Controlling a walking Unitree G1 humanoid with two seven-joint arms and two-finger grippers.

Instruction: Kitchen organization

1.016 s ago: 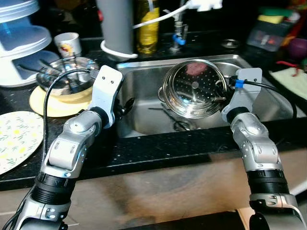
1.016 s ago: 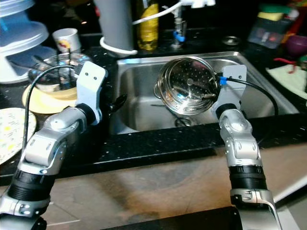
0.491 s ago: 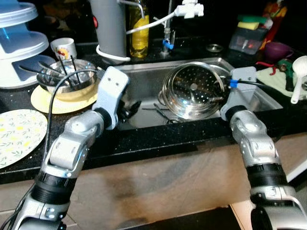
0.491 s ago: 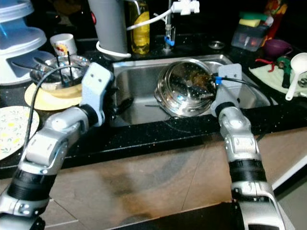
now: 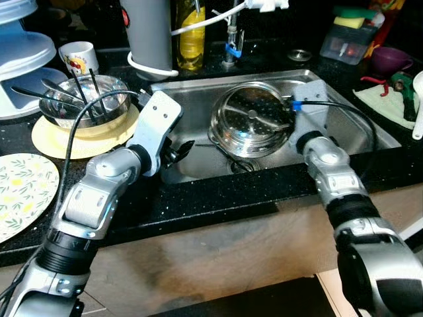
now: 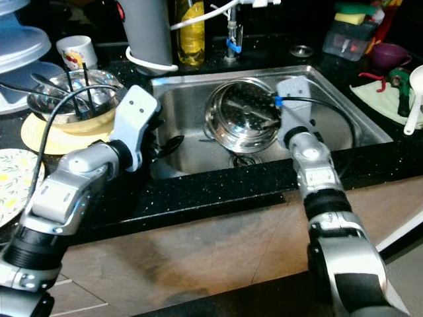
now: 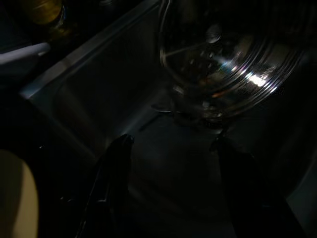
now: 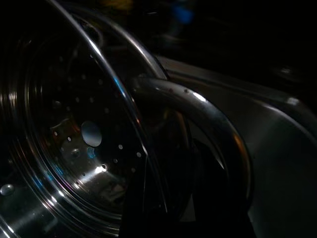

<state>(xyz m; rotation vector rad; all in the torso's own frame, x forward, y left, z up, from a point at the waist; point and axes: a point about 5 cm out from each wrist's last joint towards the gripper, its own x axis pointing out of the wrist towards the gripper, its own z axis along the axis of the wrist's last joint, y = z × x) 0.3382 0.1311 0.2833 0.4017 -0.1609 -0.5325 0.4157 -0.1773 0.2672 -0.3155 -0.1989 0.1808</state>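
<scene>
Your right gripper point(image 5: 289, 113) sits at the right rim of the steamer pot point(image 5: 251, 120), which stands tilted inside the sink point(image 5: 350, 125), its perforated base turned toward you. In the right wrist view the black fingers point(image 8: 148, 208) close on the pot's rim beside its looped handle point(image 8: 208, 119), so the pot is in its grasp (the view is dark, but the rim clearly passes between the fingers).

Your left gripper point(image 5: 177, 152) hangs over the sink's left end, just inside the front edge and apart from the pot. Its two fingers point(image 7: 111, 168) stand spread wide in the left wrist view, with nothing between them; past them you see the sink floor and the pot's shiny underside.

Under the pot, on the sink floor, lies a piece of cutlery point(image 5: 241, 165), too dim to identify. Behind the sink stand a grey cylinder point(image 5: 147, 33), a yellow bottle point(image 5: 192, 36) and the tap point(image 5: 230, 39), with a white hose point(image 5: 205, 20) running across them.

Left of the sink, a metal bowl point(image 5: 82, 102) holding utensils rests on a yellow plate point(image 5: 73, 135); a mug point(image 5: 78, 58) stands behind it, and a patterned plate point(image 5: 23, 195) lies nearer you. Right of the sink, a purple cup point(image 5: 390, 58) and a tub with a sponge point(image 5: 353, 33) stand on the black counter point(image 5: 218, 198).
</scene>
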